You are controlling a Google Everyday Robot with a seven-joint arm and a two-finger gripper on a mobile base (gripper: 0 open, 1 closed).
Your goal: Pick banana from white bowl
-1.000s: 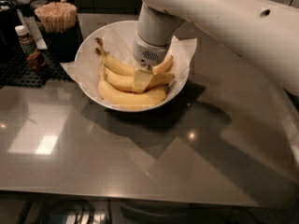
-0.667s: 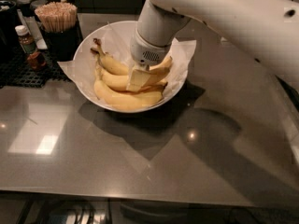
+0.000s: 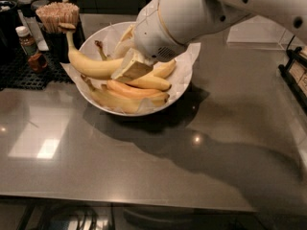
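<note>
One banana [image 3: 91, 66] is seen clamped in the gripper [image 3: 129, 61], which is held low over the white bowl [image 3: 144, 113] at the end of the robot's single arm [image 3: 192, 13]. The jaws appear closed across the fruit near its tip end, and one pale finger is shown pressed on its near side. From the gripper, the banana's long axis is run from the tip, hidden behind the gripper, out to 10 o'clock, where the stem is raised past the bowl's rim, just beside the dark cup of wooden sticks [image 3: 57, 16]. The remaining bananas [image 3: 134, 92] are left lying in the paper lining at the gripper's 6 o'clock. A straight upward lift is judged to be called for, since the longer stem side could be swung into the cup.
</note>
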